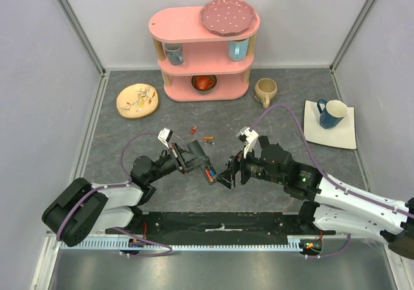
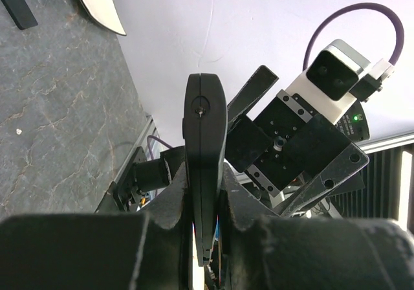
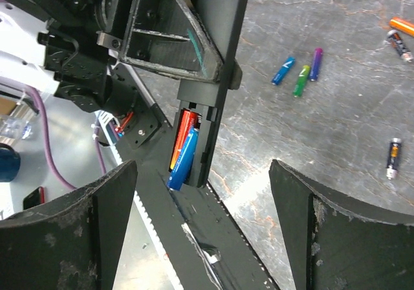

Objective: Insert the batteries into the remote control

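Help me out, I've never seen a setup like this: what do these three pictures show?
Two robot arms are bolted to a grey table. One picture looks down from above; the other two come from cameras on each wrist. The left gripper is clamped on a black remote control, holding it up. Two batteries, red and blue, sit in its open compartment. The right gripper faces it, fingers spread wide, holding nothing. Nearby, spare batteries lie loose on the table. At the back stand a pink shelf, a plate and mugs.
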